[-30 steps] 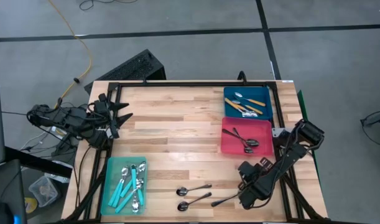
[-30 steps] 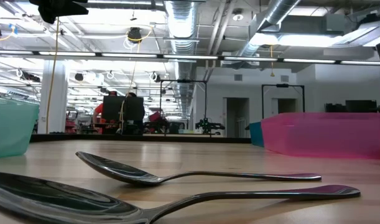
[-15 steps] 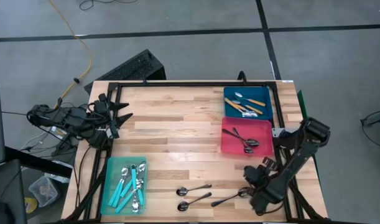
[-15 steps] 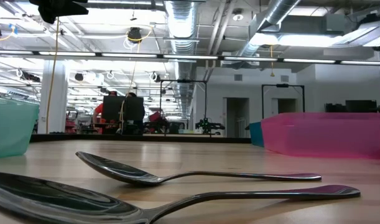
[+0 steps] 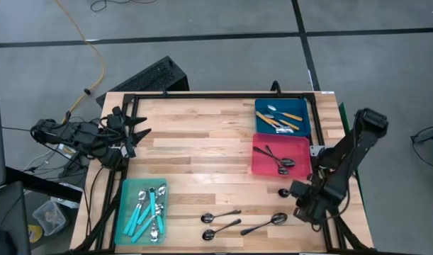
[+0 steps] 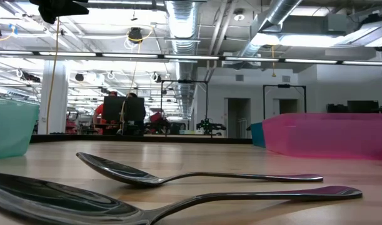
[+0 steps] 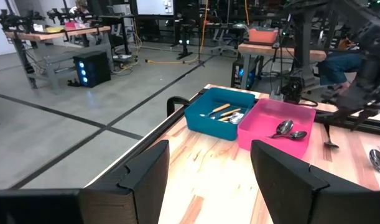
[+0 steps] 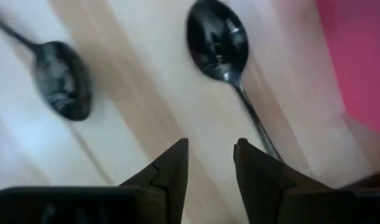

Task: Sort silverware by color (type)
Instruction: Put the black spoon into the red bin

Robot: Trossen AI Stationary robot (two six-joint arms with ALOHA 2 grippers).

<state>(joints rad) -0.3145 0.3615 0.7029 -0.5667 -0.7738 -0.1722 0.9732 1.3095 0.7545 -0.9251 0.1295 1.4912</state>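
Observation:
Three dark metal spoons [image 5: 221,214], [image 5: 221,228], [image 5: 264,224] lie flat near the table's front edge. A fourth dark spoon [image 8: 217,40] lies just in front of the pink bin [image 5: 301,145]; its bowl [image 5: 283,192] shows and its handle runs out of sight behind one finger. My right gripper [image 8: 211,165] hovers over that handle, pointing down, open, with nothing between its fingers. It stands at the front right [image 5: 305,200]. My left gripper [image 7: 205,174] waits open at the table's far left [image 5: 135,131].
A teal bin [image 5: 127,191] at the front left holds teal-handled spoons. A blue bin [image 5: 305,106] at the far right holds orange-handled ones, and the pink bin holds dark ones. The two nearest loose spoons [image 6: 178,175], [image 6: 178,206] fill the low view.
My right gripper has gone a little toward the table's right edge. This uncovered the bowls of the third and fourth spoons. The spoons have stayed in place.

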